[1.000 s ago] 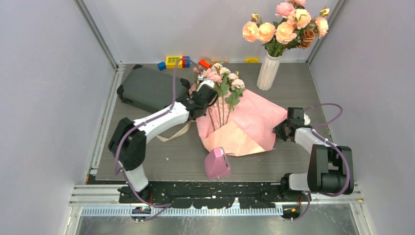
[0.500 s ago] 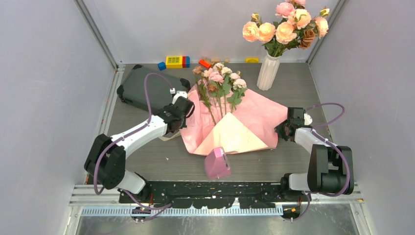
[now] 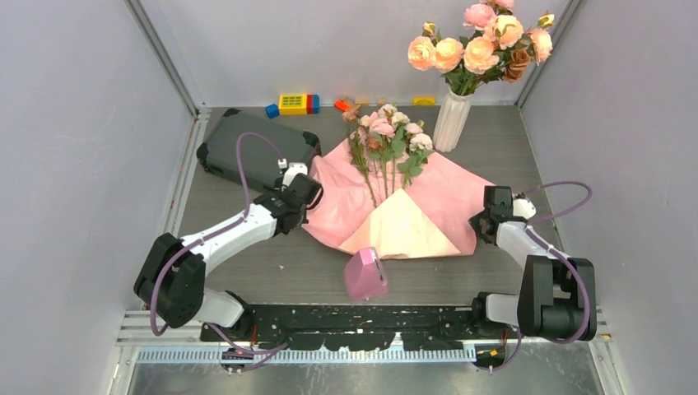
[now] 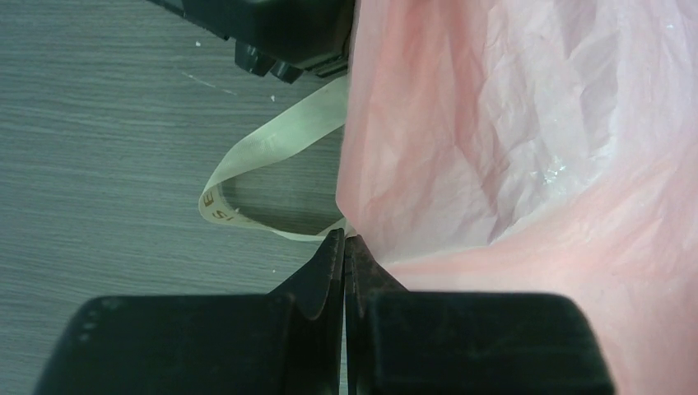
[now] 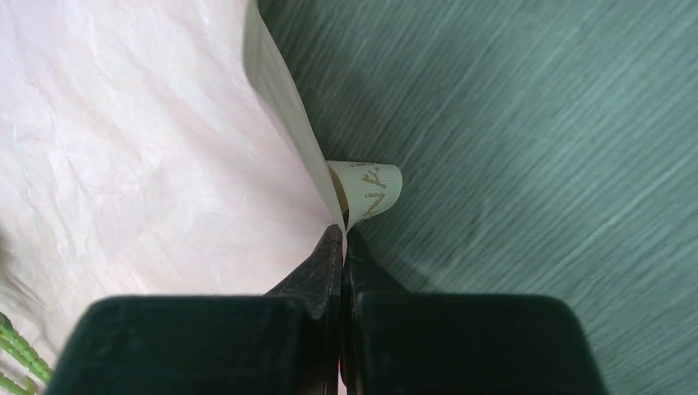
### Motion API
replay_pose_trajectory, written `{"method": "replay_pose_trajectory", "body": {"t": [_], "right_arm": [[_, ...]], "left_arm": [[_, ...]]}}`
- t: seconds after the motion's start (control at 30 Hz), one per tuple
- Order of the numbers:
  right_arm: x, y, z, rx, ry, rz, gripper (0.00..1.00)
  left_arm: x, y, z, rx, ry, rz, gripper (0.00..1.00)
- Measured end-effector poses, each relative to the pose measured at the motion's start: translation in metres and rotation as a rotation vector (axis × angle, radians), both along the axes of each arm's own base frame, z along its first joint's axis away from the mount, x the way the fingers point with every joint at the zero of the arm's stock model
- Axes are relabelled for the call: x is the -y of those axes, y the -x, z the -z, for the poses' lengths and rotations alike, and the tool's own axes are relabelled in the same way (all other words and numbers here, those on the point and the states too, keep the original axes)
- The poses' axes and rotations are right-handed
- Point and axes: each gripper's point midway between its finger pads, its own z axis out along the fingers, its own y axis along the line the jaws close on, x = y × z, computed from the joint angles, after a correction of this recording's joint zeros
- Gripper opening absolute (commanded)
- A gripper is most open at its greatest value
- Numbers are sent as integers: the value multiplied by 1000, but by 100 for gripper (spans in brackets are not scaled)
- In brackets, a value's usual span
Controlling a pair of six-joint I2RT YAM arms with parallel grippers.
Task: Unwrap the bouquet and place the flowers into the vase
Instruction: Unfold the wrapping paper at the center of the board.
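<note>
At the middle of the tabletop the paper of the bouquet is laid open and flat, pink on the outside with a paler triangle folded over at its near edge. The flowers are laid on the far part of the sheet, stems toward the near side and heads toward the back, just beside the vase. The vase is stood upright at the back right, off the paper, and is filled with a cluster of larger peach roses.

The left jaws are seen pressed together on the left edge of the paper, where a loop of beige ribbon is trailed out onto the tabletop. The right jaws are likewise clamped on the sheet's right edge, with a printed fold of ribbon curled right at their tips. Both arms are stretched low over the tabletop.

A pink wedge is set just in front of the paper. A black case is placed at the back left, with toy blocks behind it.
</note>
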Motion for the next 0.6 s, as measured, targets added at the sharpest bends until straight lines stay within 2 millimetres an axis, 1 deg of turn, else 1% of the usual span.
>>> {"method": "replay_pose_trajectory", "body": {"t": [0.17,0.2,0.27,0.3,0.37,0.4,0.43,0.47,0.5,0.53,0.57,0.6], "right_arm": [[5,8,1,-8,14,39,0],[5,8,1,-8,15,43,0],[5,8,1,-7,13,47,0],[5,8,1,-7,12,49,1],[5,8,1,-7,11,50,6],[5,8,1,-8,11,50,13],[5,8,1,-8,12,49,23],[5,7,1,-10,12,45,28],[5,6,0,-8,14,41,37],[5,5,-1,-7,19,35,40],[6,5,-3,-9,24,28,46],[6,4,-4,-9,29,23,49]], "left_arm": [[-4,8,6,-5,13,-19,0],[-4,9,7,-8,14,-21,2],[-3,10,8,-13,22,-22,9],[-3,10,8,-14,24,-22,15],[-2,11,8,-19,26,-17,28],[-2,11,8,-22,25,-12,33],[-2,12,8,-24,24,-8,39],[-2,13,8,-31,18,0,45],[-3,14,8,-36,15,7,50],[-2,14,5,-39,13,14,55],[-2,14,2,-41,10,23,60],[-2,14,-2,-37,12,31,65]]}}
